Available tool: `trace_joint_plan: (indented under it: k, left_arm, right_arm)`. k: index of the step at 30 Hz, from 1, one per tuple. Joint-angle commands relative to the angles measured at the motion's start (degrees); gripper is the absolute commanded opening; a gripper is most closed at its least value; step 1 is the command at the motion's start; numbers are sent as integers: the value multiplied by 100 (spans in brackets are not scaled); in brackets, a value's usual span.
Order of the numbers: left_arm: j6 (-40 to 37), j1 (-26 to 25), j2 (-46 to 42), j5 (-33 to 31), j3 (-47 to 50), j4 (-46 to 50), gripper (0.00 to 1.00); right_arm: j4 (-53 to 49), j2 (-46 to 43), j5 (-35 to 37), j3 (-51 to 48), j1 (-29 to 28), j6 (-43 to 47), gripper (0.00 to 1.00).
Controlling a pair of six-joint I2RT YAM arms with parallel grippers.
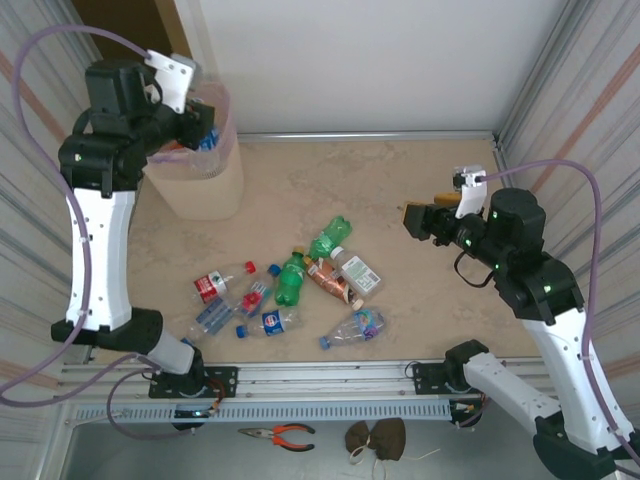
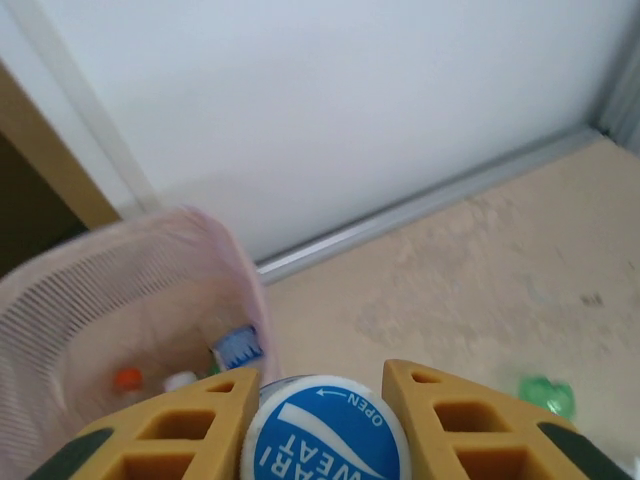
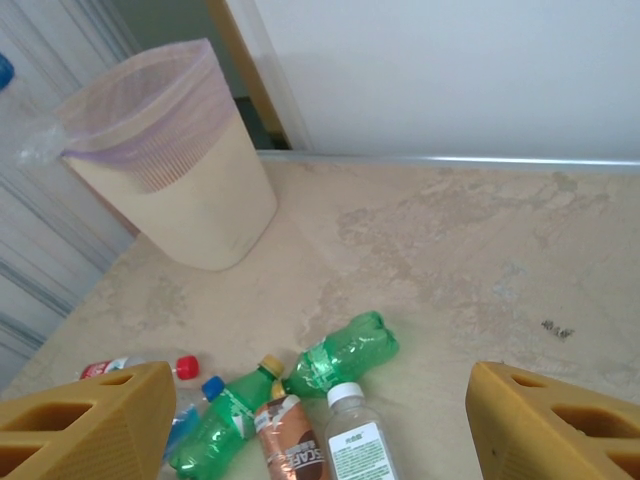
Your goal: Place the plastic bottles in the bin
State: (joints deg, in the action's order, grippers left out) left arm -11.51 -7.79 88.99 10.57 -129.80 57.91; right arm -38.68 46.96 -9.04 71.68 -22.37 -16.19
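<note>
While pinching blue-capped bottle (image 2: pixel 323 442) in left gripper (image 2: pixel 320 388) over bin (image 2: pixel 100 290), right gripper (image 1: pixel 422 220) spread, counted a few binned, roughly nine loose bottles (image 1: pixel 290 282) on table (image 1: pixel 430 320).

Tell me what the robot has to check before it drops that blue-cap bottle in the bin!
1. Left gripper shut on the blue-capped bottle: ok.
2. Bottle over the mouth of the bin, not over its rim: cannot tell. In the left wrist view the mouth lies to the left of the bottle.
3. Bin upright with room inside: ok. The dropped bottles lie low at its bottom.
4. Right gripper open and away from the bin: ok.
5. Table free of bottles: not ok. Loose bottles lie on it.
</note>
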Motion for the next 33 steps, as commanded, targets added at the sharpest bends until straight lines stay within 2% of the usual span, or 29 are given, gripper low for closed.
trace_joint_plan:
  k: [1, 6, 11, 22, 28, 33]
  left_arm:
    - [433, 490, 518, 316, -525, -453, 30]
    - [796, 976, 1519, 645, -1437, -420, 30]
    - [1077, 1233, 2355, 836, -1852, -465, 30]
    - [950, 1290, 3013, 1171, -1266, 86, 32]
    - [726, 1289, 3274, 1127, -674, 162, 37]
    - [711, 1281, 3668, 1231, -695, 103, 43]
  right_arm:
    - [16, 177, -125, 195, 22, 101, 75]
    - [97, 368, -125, 243, 26, 85, 75]
    - [114, 532, -125, 294, 19, 19, 75]
    - [185, 640, -163, 113, 5, -251, 74]
    - [189, 704, -142, 84, -39, -289, 73]
    - [181, 805, -100, 108, -48, -275, 73]
